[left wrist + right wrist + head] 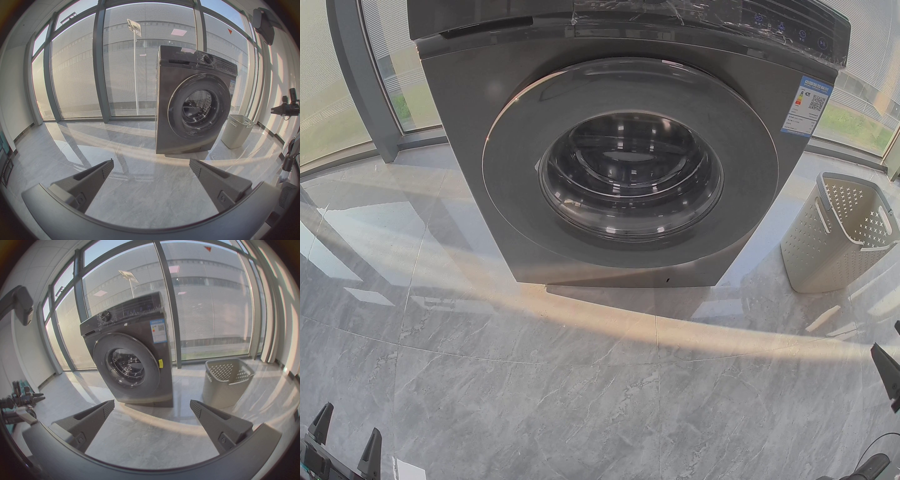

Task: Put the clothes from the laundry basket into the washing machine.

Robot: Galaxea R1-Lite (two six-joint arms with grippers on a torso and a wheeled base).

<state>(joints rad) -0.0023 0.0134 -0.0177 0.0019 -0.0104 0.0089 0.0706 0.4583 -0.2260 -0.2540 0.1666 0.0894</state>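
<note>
Left gripper (150, 160) and right gripper (152, 401) gape empty; upright laundry basket (218, 393) hides its bottom; washing machine (625, 175) door faces them.

Showroom-like glazed hall — lone washing machine (625, 156), marble floor (581, 387).

Cut by the head view's top edge at 12 o'clock: upper panel of the dark grey front-loading washing machine (462, 112). Contents behind its round glass door (630, 178) unclear. Clipped at 3 o'clock: pale perforated plastic laundry basket (837, 234), bottom hidden by own wall. Cropped at 7 o'clock: left tool (351, 420); at 4 o'clock: right tool (894, 350). Print on blue-edged label (807, 106) too small.
</note>
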